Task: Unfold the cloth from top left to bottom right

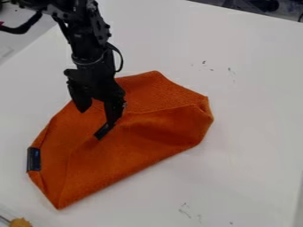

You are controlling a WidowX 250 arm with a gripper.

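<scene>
In the camera view, the black jointed robot arm (89,44) comes in from the upper left and slants down over the work surface, its black two-finger gripper (93,122) hanging above the upper-left part of the orange folded fabric cloth (151,137). The fingers are spread, one lower than the other. The cloth lies at the middle and lower left of the smooth white tabletop (254,146), a dark rectangular tag (33,159) at its left edge.

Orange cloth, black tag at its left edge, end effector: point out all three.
Orange cloth (133,144), camera view: middle of its surface.
Black tag (33,159), camera view: its middle.
End effector (91,123), camera view: midway between its fingertips.
</scene>
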